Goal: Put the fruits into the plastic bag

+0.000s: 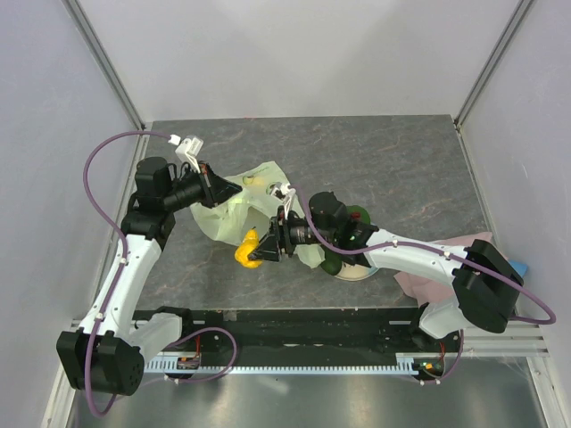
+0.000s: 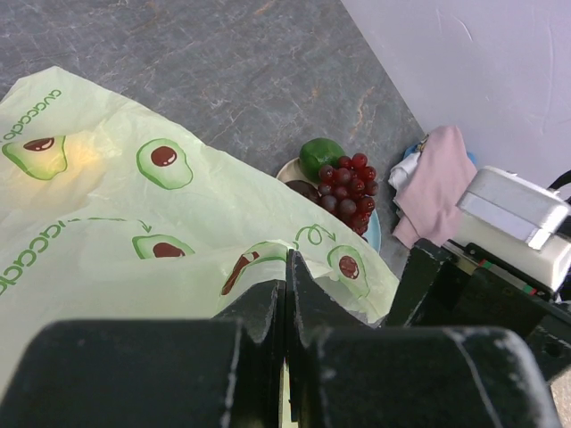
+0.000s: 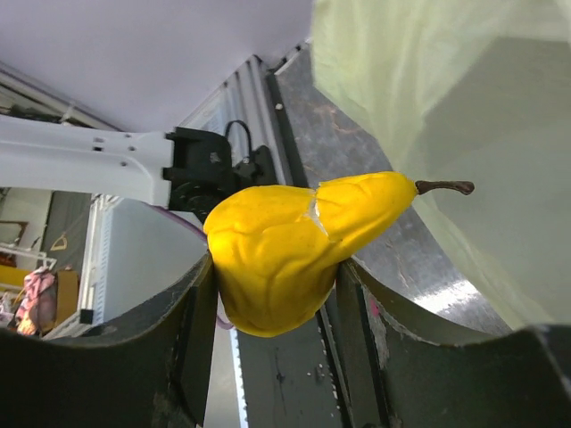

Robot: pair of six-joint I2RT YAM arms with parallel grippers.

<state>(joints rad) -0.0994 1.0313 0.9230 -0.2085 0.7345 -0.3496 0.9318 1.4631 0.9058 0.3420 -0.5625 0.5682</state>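
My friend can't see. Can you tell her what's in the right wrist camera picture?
The right gripper holds a yellow pear between its two dark fingers, its brown stem pointing right. The pale green plastic bag fills the upper right, close to the stem.

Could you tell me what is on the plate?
A grape bunch, a green avocado and a dark fruit show on the plate; the plastic bag hides part of it.

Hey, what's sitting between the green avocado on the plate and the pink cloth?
The dark red grape bunch lies between the round green avocado and the crumpled pink cloth. The left wrist view shows it.
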